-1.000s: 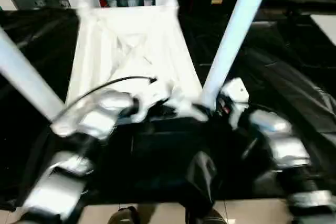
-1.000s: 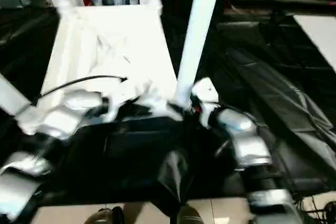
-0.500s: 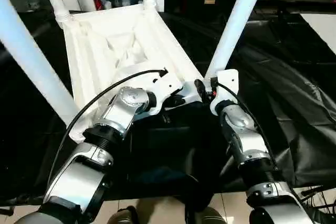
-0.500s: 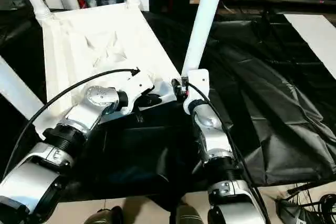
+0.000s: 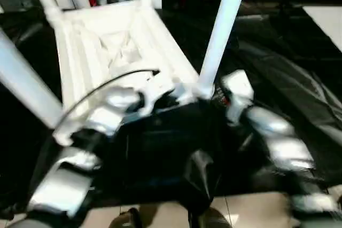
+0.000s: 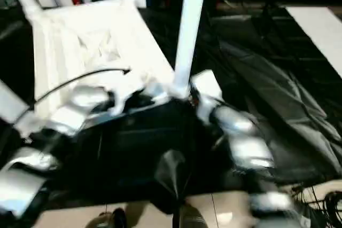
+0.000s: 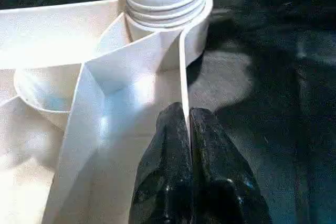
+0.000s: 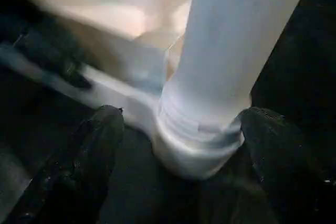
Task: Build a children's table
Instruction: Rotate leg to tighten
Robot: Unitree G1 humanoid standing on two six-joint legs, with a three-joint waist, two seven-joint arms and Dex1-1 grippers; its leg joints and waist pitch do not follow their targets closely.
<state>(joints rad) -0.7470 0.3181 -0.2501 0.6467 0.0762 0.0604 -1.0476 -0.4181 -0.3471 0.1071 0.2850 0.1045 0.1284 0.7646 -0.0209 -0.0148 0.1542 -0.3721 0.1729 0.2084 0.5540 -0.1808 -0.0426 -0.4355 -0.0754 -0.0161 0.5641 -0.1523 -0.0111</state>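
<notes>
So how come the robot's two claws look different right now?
The left claw is pinched shut on a thin rim of the tabletop, while the right claw is spread wide. The left claw touches that rim; the right claw's fingers stand either side of a leg base, apart from it. Both have black fingers at the same corner.

Workshop or lab, black sheeting (image 5: 299, 94), cables (image 6: 326, 204)
</notes>
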